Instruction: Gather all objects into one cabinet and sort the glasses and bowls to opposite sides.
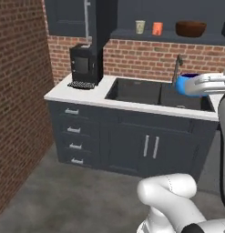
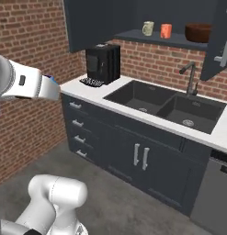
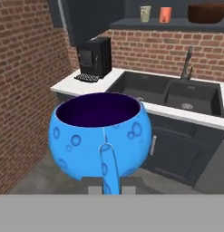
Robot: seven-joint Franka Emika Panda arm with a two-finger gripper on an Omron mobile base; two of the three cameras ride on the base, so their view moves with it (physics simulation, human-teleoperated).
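My gripper [image 1: 192,85] is shut on the small bright blue mug [image 1: 183,84], holding it in the air in front of the sink's right side, well below the shelf. In the hand view the blue mug [image 3: 99,133] is close up, upright, with a dark inside, and it hides the gripper [image 3: 109,188] fingers. The slate-blue wall cabinet [image 1: 79,18] stands open. Its shelf [image 1: 166,37] carries the beige speckled mug [image 1: 140,26] and the orange tumbler [image 1: 157,28] side by side on the left. The wide reddish-brown bowl [image 1: 190,28] sits to the right of them.
A black coffee machine [image 1: 85,66] stands on the white counter [image 1: 63,91] left of the double sink [image 1: 155,93] and its faucet [image 1: 177,66]. An open door with a grey bar handle [image 2: 220,41] hangs at the shelf's right. A brick wall [image 1: 18,91] closes the left.
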